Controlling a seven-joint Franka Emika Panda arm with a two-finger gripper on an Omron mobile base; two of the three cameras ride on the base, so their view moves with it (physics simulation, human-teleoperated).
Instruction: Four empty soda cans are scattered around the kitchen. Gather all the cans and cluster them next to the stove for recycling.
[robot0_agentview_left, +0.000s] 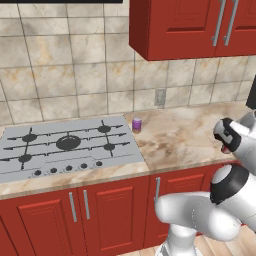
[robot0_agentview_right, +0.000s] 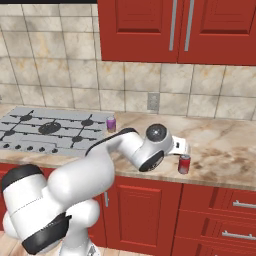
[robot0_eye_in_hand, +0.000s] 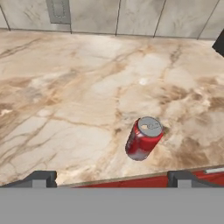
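**Red can next, near desk edge**

I had fingers (robot0_eye_in_hand: 111, 177) spread wide, empty, above the red can (robot0_eye_in_hand: 143, 138) upright near the desk (robot0_eye_in_hand: 65, 109) front edge. Purple can (robot0_agentview_left: 136, 124) sat beside the stove (robot0_agentview_left: 65, 145). Judged it light, thin-walled, slick: take mid-body, gently.

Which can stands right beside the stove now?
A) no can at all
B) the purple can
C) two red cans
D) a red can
B: the purple can stands upright on the counter, just off the right back corner of the stove, while the red can stands far off to the right, near the counter's front edge.
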